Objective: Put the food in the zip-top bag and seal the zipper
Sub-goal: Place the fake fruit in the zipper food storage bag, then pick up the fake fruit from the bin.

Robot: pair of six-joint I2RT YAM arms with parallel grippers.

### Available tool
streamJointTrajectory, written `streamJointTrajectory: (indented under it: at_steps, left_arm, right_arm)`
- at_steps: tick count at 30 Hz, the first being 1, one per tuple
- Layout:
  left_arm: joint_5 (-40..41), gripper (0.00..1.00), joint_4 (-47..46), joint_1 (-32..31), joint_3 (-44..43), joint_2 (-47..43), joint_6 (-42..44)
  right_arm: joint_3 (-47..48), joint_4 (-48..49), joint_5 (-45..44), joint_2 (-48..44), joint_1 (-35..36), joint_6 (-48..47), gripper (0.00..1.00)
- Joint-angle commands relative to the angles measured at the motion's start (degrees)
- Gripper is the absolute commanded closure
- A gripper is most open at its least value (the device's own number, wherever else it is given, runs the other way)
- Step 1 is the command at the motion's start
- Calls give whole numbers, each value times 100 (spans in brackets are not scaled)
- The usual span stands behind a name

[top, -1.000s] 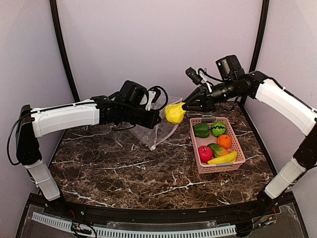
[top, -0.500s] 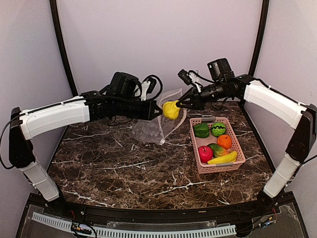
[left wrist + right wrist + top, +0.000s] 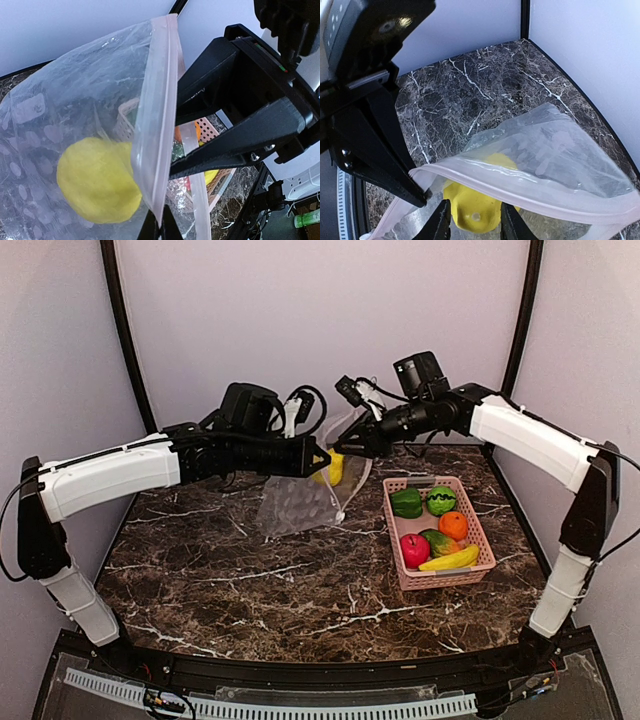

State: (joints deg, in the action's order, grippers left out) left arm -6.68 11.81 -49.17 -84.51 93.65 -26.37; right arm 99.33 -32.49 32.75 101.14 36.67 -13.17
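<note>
Bag (image 3: 295, 505) is hanging over the table (image 3: 250, 580) in the top view. The left gripper (image 3: 318, 460) is pinching its mouth edge shut-tight and holding it up. The right gripper (image 3: 345, 448) is hovering at the mouth, and the yellow pepper (image 3: 334, 468) is sitting inside the bag just below its tips. Basket (image 3: 400, 578) is standing to the right, well apart from the bag, carrying the apple (image 3: 414, 550), orange (image 3: 453, 525), banana (image 3: 450, 560), green pepper (image 3: 406, 502) and other green pieces. In the left wrist view, the zipper (image 3: 160, 125) is running top to bottom through the left gripper (image 3: 159, 222), which is clamping on it. The yellow pepper (image 3: 97, 180) is showing through the dotted plastic, and the right gripper's fingers (image 3: 225, 150) are reaching in from the right. In the right wrist view, the right gripper (image 3: 476, 225) is standing with jaws apart and the yellow pepper (image 3: 475, 210) is lying past them inside the bag (image 3: 560, 150). Cannot tell if the fingers are touching it. The left gripper's tip (image 3: 417, 192) is pinching the zipper (image 3: 520, 192) at the left.
</note>
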Motion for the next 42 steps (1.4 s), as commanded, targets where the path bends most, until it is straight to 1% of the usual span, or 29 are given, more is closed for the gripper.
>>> streamJointTrajectory:
  at_steps: [1, 4, 7, 12, 18, 21, 25, 28, 34, 38, 39, 42]
  left_arm:
    - [222, 99, -40, 34, -69, -170, 3]
    - [265, 99, -42, 113, 85, -202, -51]
    - [220, 99, -131, 203, 245, -232, -129]
    - [199, 99, -144, 326, 395, -194, -94]
    - [181, 99, 67, 338, 377, -101, 88]
    - [236, 99, 68, 338, 450, -129, 169]
    - [250, 99, 68, 338, 462, -155, 249]
    - [213, 99, 59, 338, 457, -167, 310]
    - [194, 99, 100, 338, 462, -193, 384]
    - [304, 99, 123, 338, 520, -236, 453]
    - [282, 99, 126, 338, 522, -239, 455]
    - [226, 99, 118, 338, 541, -256, 465]
  right_arm:
    - [220, -202, -6, -99, 7, 57, 63]
    - [151, -437, 522, -379, 0, -82, 56]
    - [-19, -559, 807, -738, -24, -184, 55]
    - [-511, -793, 681, -1258, -269, -465, 57]
    - [-1485, -1005, 604, -1776, -1012, -775, 59]
    - [-1839, -1243, 480, -2013, -1296, -1103, 59]
    - [-2220, -1677, 213, -2207, -1398, -1659, 59]
    - [-2456, -2120, 157, -2197, -1399, -2184, 58]
    - [-2662, -2602, -185, -1740, -1399, -2619, 55]
    - [-2805, -2542, -436, -1501, -1391, -2698, 45]
    - [-2839, -2507, -459, -1448, -1390, -2701, 40]
    - [-2918, -2391, -607, -1263, -1358, -2753, 37]
